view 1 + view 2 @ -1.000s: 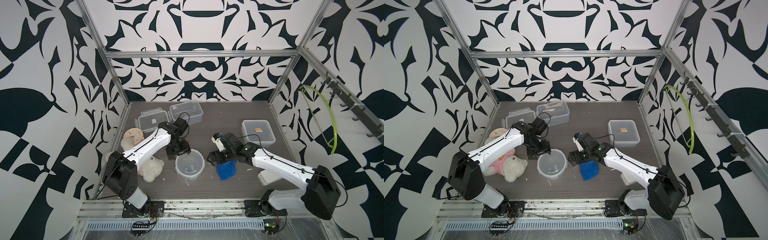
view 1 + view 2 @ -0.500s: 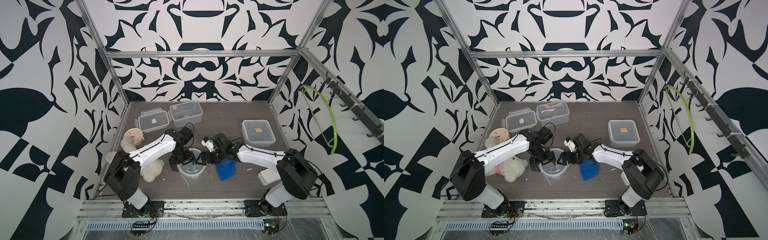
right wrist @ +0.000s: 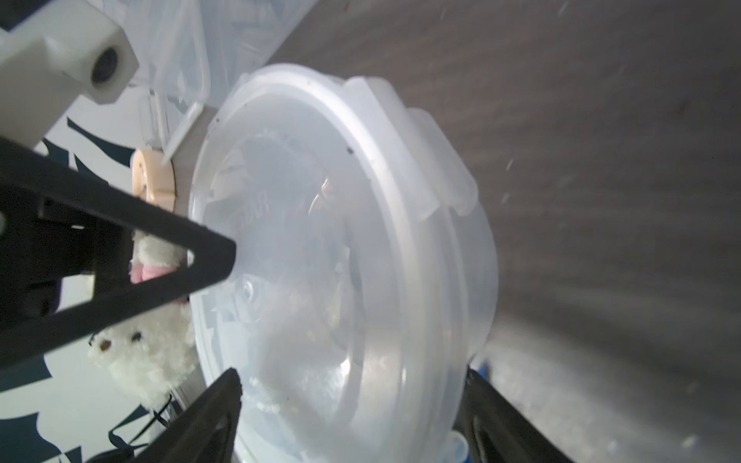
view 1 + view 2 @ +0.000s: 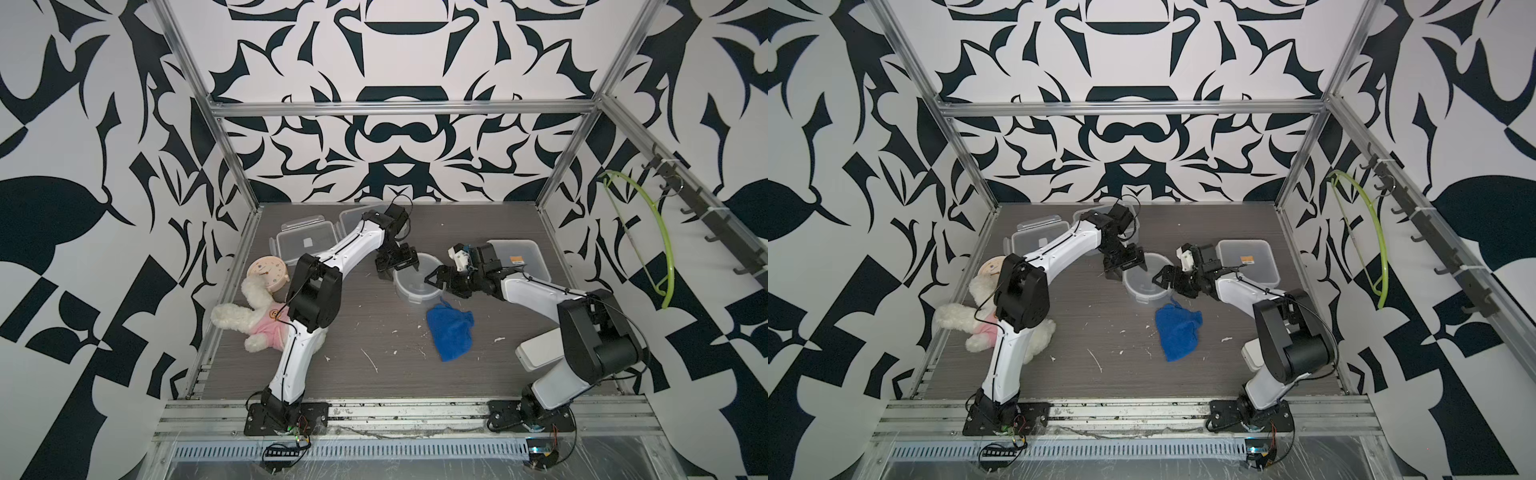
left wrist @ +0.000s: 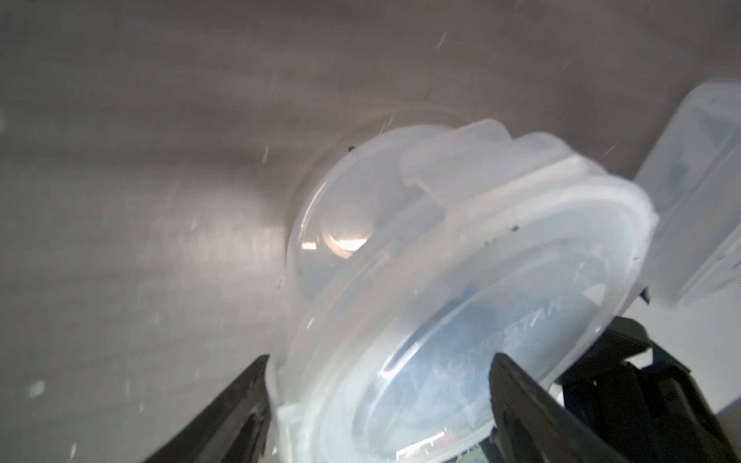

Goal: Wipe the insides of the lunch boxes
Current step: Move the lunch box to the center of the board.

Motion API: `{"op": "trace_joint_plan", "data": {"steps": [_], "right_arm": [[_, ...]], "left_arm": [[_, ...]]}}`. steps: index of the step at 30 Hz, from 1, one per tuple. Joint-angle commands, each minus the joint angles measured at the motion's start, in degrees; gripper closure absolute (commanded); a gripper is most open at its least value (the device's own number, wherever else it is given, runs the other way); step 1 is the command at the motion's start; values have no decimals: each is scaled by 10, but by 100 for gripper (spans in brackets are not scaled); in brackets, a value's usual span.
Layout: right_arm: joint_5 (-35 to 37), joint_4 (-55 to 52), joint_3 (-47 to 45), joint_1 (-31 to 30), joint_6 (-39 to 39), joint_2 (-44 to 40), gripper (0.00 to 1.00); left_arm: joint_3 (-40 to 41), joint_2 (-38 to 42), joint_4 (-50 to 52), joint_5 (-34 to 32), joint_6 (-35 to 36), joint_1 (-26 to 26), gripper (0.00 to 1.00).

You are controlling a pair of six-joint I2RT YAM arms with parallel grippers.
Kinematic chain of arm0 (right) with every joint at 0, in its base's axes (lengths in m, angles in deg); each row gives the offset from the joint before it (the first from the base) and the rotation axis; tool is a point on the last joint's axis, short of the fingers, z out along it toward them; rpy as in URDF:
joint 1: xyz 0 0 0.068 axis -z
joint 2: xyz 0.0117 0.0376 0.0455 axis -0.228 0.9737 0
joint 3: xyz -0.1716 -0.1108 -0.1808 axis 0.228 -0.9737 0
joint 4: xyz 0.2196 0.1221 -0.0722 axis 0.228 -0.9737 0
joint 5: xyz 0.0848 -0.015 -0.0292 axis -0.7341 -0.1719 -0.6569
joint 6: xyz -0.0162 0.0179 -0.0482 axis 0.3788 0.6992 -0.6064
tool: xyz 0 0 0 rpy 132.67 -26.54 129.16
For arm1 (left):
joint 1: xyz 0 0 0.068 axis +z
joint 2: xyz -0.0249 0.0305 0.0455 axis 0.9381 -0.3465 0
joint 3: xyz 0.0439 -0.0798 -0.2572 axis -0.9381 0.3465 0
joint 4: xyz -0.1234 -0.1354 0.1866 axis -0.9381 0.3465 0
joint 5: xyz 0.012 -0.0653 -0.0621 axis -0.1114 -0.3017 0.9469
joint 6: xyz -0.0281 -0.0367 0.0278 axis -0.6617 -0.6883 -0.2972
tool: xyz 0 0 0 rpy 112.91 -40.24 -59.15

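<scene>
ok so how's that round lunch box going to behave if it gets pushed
The round lunch box looks like thin translucent plastic and seems empty, so it is probably light and apt to slide on the table. Its wide shape should resist tipping. Its glossy walls may be slippery.

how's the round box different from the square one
The round box is circular; the square box has straight sides. The square box carries an orange sticker; the round box shows none. The round box sits between the left gripper and right gripper; the square box stands off to the side. Both are translucent and lidded.
</scene>
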Motion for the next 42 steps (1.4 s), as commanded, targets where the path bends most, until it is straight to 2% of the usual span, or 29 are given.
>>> {"op": "trace_joint_plan", "data": {"steps": [1, 3, 6, 9, 14, 17, 20, 25, 28, 32, 34, 42], "right_arm": [[-66, 84, 56, 22, -7, 37, 15], [-97, 129, 70, 45, 21, 72, 15], [-146, 255, 75, 73, 92, 120, 15], [-161, 310, 86, 88, 123, 143, 18], [-165, 297, 100, 101, 105, 137, 18], [-164, 273, 89, 104, 90, 120, 18], [-143, 271, 51, 104, 86, 96, 18], [-113, 350, -28, 104, 147, 64, 21], [-86, 348, -59, 96, 158, 40, 21], [-44, 328, -77, 67, 155, 21, 21], [-36, 357, -86, 58, 165, 31, 21], [-40, 637, -127, 50, 295, 129, 31]], "left_arm": [[-69, -72, 6, -6, 25, 16, 14], [-109, -95, 12, -10, 23, 29, 14], [-147, -113, 8, -10, 14, 48, 14], [-167, -110, 8, -5, 13, 57, 14], [-168, -66, 43, -1, 28, 58, 14], [-129, -7, 67, -19, 37, 57, 14], [-92, 40, 28, -17, 32, 57, 19], [-149, -10, -30, 39, 24, 43, 26], [-169, -48, -49, 67, 25, 36, 30], [-125, -57, -79, 76, 22, 35, 33], [-87, -51, -110, 85, 16, 35, 34], [-15, -55, -152, 104, 11, 35, 36]]}}
